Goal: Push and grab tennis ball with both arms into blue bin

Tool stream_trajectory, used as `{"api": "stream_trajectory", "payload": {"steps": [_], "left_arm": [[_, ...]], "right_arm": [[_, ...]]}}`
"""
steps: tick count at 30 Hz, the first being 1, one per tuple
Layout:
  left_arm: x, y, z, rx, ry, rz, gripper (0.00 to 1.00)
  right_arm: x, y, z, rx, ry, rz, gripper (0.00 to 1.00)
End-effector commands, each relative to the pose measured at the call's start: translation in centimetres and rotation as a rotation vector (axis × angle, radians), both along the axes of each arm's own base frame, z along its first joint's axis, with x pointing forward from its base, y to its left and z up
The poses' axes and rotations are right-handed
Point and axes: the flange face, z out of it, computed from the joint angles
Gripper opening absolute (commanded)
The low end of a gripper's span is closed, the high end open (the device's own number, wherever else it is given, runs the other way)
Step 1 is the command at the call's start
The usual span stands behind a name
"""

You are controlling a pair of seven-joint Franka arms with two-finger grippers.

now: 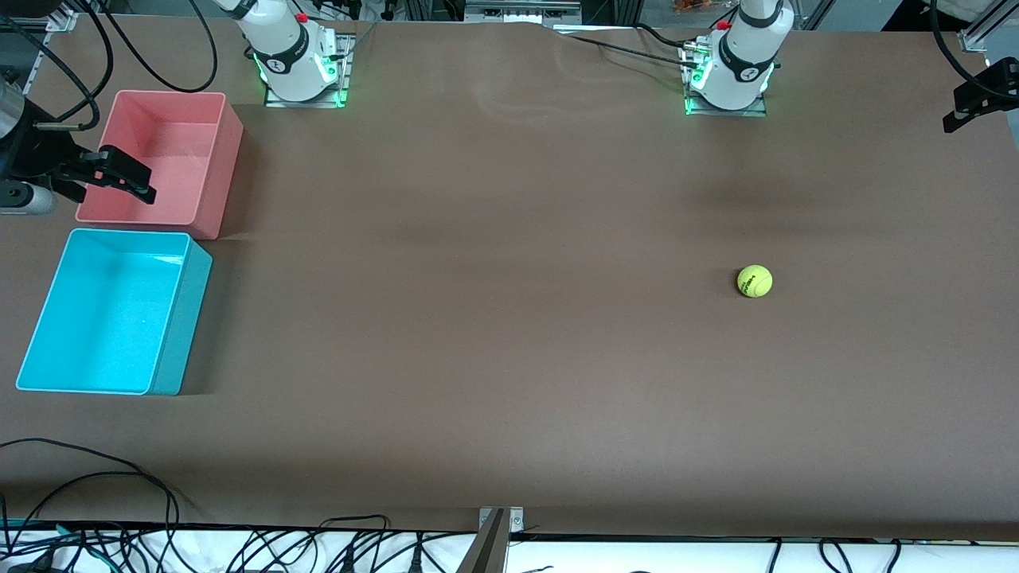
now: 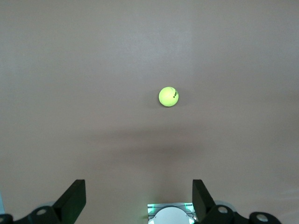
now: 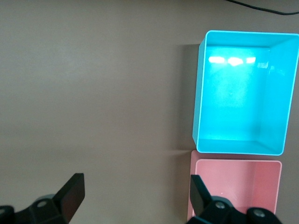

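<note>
In the front view the ball (image 1: 754,281) sits alone on the brown table (image 1: 493,318), toward the left arm's end, nearer the camera than the left arm's base (image 1: 728,79), with bare tabletop all around it. At the right arm's end the blue bin (image 1: 171,334) and pink bin (image 1: 215,191) stand close together, the blue one nearer the camera, both near the table's edge. The right gripper (image 1: 119,177) hangs over the pink bin's outer rim, its arm cut off by the frame edge. The left gripper (image 1: 975,99) is up at the frame's edge over the table's end, only partly shown, well apart from the ball. In the left wrist view the left gripper (image 2: 138,200) is spread wide and holds nothing; only its fingers (image 2: 72,199) show, and the ball (image 2: 168,96) lies on the table well ahead of them, its lettering too small to read. In the right wrist view the right gripper (image 3: 135,196) is likewise spread and empty; the blue bin (image 3: 202,93) lies ahead, the pink bin (image 3: 275,186) just beside one finger (image 3: 200,193) and partly cut off.
</note>
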Motion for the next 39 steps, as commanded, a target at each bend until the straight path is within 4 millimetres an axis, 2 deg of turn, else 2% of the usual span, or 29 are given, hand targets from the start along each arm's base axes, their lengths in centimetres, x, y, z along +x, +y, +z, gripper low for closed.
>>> {"api": "stream_trajectory", "payload": {"steps": [1, 26, 34, 39], "left_arm": [[0.0, 0.1, 0.6, 0.008, 0.004, -0.021, 1.0], [0.2, -0.5, 0.5, 0.009, 0.007, -0.033, 1.0], [0.0, 1.3, 0.6, -0.003, 0.004, -0.097, 1.0], [0.0, 1.3, 0.6, 0.012, 0.006, -0.101, 1.0]], "right_arm": [[0.1, 0.1, 0.5, 0.012, -0.001, -0.01, 1.0], [0.1, 0.1, 0.5, 0.012, -0.001, -0.01, 1.0], [0.1, 0.2, 0.5, 0.012, -0.001, -0.009, 1.0], [0.1, 0.2, 0.5, 0.012, -0.001, -0.009, 1.0]]}}
